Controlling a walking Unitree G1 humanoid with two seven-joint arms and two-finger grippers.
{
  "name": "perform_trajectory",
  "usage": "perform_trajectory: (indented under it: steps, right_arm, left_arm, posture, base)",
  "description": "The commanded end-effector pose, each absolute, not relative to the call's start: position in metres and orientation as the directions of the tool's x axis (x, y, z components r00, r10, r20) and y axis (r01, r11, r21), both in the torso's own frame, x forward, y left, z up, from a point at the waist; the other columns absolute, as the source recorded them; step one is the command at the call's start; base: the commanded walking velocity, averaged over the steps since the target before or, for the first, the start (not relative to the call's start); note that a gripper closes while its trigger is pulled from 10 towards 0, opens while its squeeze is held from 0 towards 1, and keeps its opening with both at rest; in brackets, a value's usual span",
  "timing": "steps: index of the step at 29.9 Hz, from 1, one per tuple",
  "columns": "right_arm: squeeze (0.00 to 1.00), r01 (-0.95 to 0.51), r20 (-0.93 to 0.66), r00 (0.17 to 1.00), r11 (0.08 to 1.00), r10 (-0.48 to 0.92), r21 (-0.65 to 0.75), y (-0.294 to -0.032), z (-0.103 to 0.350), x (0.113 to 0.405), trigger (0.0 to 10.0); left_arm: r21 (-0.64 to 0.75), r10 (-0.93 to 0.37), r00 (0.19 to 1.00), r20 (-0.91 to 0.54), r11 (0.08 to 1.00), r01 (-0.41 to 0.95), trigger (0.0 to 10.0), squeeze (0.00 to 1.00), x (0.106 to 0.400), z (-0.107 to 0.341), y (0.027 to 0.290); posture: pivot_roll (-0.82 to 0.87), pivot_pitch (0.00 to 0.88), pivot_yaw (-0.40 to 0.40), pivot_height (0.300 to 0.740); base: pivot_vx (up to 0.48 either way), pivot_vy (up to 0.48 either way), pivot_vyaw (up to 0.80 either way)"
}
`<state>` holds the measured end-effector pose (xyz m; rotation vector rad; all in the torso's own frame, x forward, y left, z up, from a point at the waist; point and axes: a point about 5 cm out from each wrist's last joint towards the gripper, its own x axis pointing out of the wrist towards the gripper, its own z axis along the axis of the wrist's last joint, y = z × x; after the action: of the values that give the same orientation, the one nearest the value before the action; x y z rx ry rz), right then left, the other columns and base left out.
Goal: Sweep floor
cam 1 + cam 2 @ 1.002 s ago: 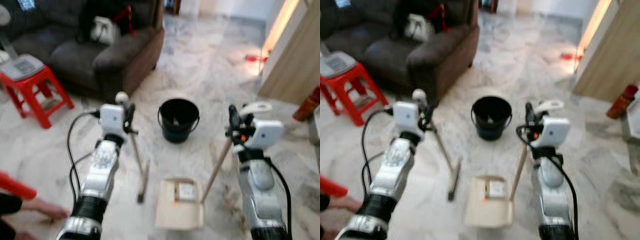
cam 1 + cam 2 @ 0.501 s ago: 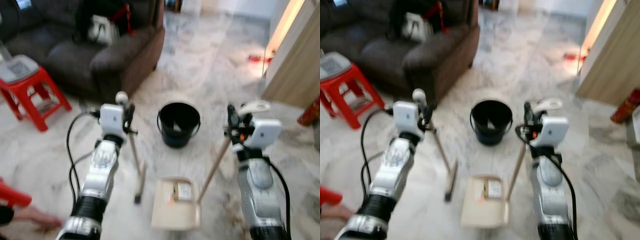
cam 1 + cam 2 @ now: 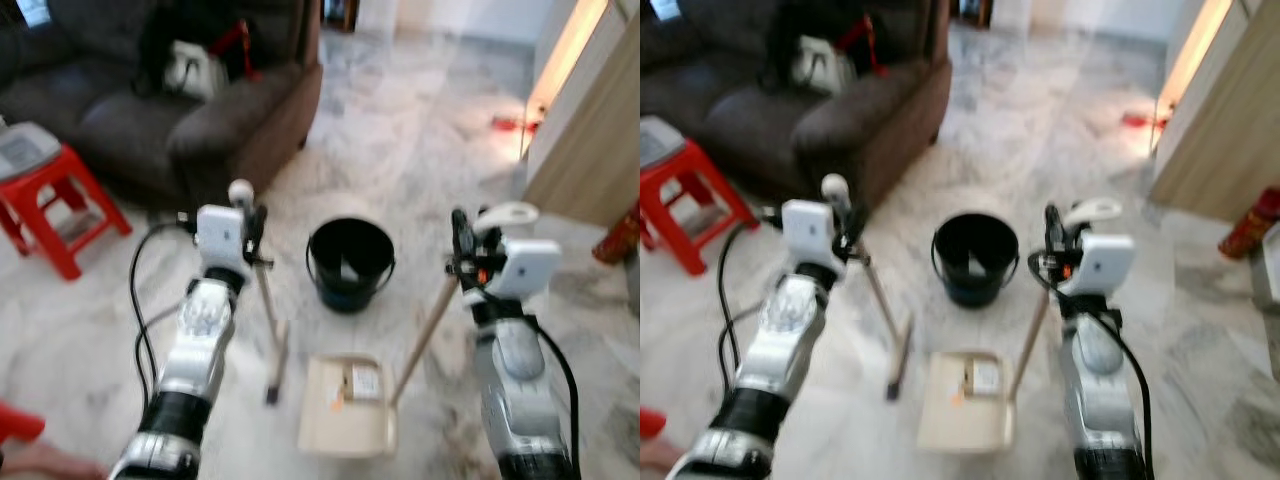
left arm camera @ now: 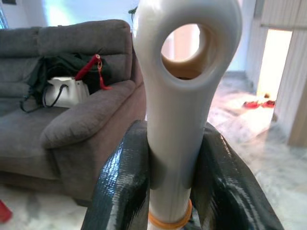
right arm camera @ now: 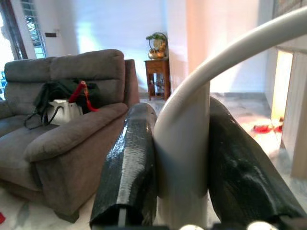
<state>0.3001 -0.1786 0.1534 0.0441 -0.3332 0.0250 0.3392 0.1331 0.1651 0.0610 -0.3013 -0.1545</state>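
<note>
My left gripper is shut on the white top of a broom handle, which has a hole at its end. The wooden shaft slants down to the broom head on the marble floor. My right gripper is shut on the curved white grip of the dustpan handle. Its stick runs down to a cream dustpan on the floor between my arms, with a small boxy scrap in it. A black bucket stands just beyond the dustpan.
A dark grey sofa with a white bag stands at the back left, a red stool beside it. A wooden panel and a red bottle are at the right. A person's foot rests at the lower left.
The whole picture has shifted a little as the camera moved. Both grippers keep their holds on broom and dustpan. The person's foot at the lower left has slid toward the frame's edge.
</note>
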Motion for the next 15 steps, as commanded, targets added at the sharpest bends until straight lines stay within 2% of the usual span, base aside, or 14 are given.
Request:
perform_trajectory:
  steps: [1, 15]
  right_arm:
    - [0.0, -0.017, 0.368, 0.93, 0.999, -0.003, 0.052, -0.1837, 0.1623, 0.2989, 10.0]
    - [0.0, -0.021, 0.371, 0.929, 0.998, -0.001, 0.053, -0.1837, 0.163, 0.299, 10.0]
  left_arm:
    - [0.074, -0.181, 0.925, 0.334, 0.983, 0.166, 10.0, 0.0, 0.3396, 0.1761, 0.1248]
    - [0.07, -0.18, 0.925, 0.334, 0.984, 0.166, 10.0, 0.0, 0.3381, 0.1758, 0.1247]
  posture:
    - [0.08, 0.079, 0.0, 0.74]
    - [0.08, 0.08, -0.002, 0.74]
  base:
    - [0.307, 0.0, 0.0]
    - [0.306, 0.0, 0.0]
